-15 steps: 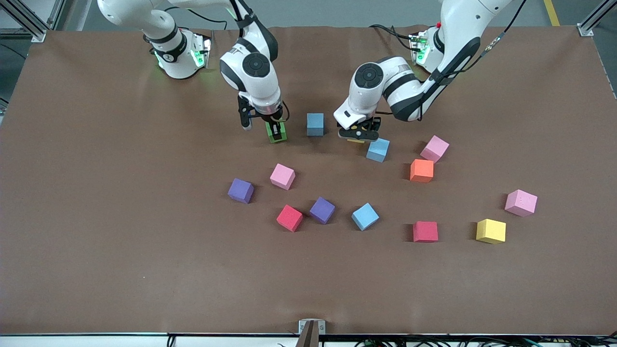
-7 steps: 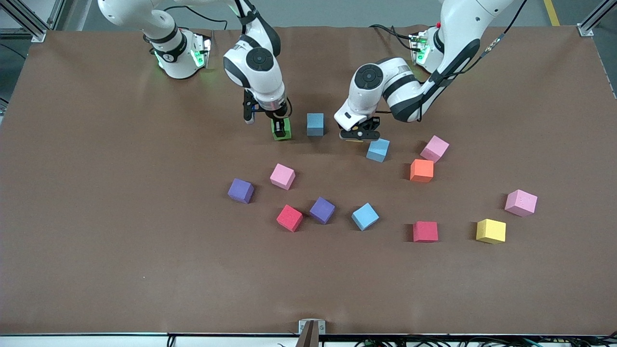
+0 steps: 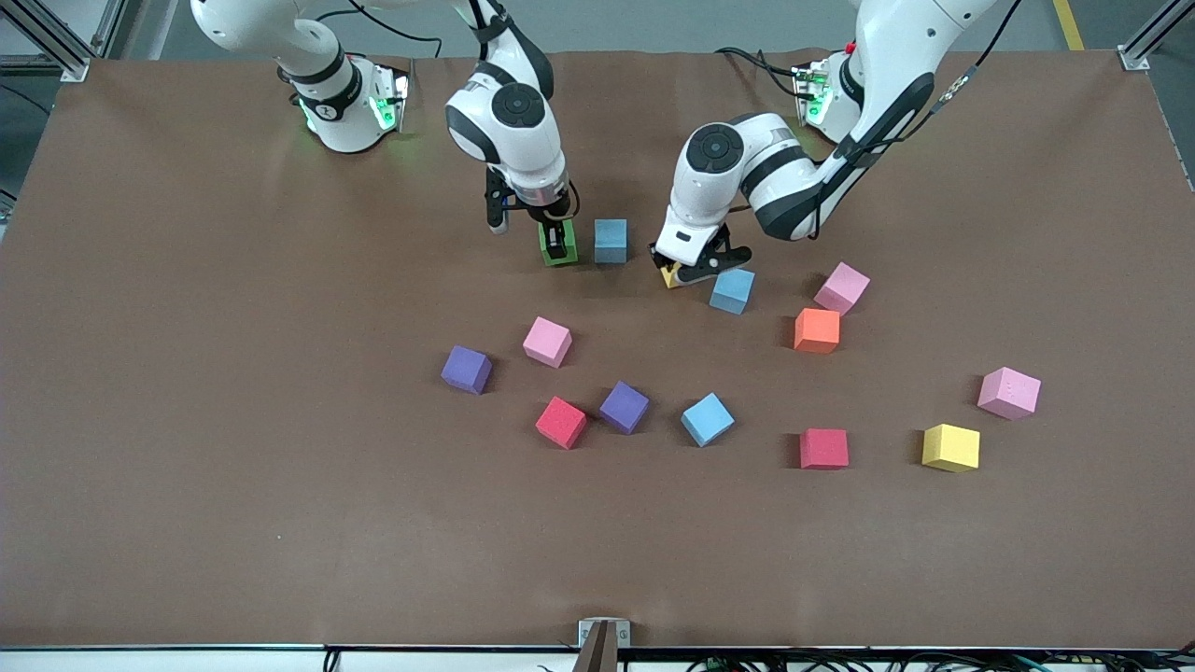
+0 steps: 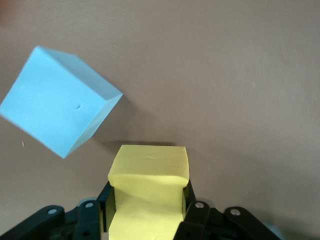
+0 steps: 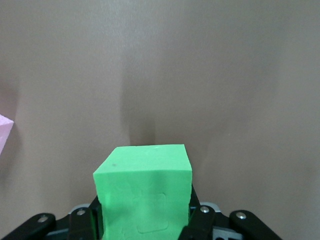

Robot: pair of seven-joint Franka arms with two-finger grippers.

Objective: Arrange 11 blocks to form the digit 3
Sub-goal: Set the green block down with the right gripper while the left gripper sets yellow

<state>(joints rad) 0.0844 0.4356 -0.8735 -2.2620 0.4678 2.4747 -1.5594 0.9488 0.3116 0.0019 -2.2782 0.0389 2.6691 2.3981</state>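
I've got loose blocks scattered nearest the camera, among them a yellow cube (image 3: 950, 447) and red cube (image 3: 823, 449), waiting as stock. Up at twelve o'clock, my left pincer (image 3: 686, 272) is clamped on a yellow block (image 4: 148, 187), and my right pincer (image 3: 558, 245) grips the green block (image 5: 144, 197) just beside the light blue block (image 3: 611, 240), presumably starting the digit's bar there.

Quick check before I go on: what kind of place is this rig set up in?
Most likely a robotics lab or test cell. Two arms are bolted along one edge of a brown-covered table, aluminium frame posts stand at its corners, and loose foam blocks are scattered for a sorting exercise.
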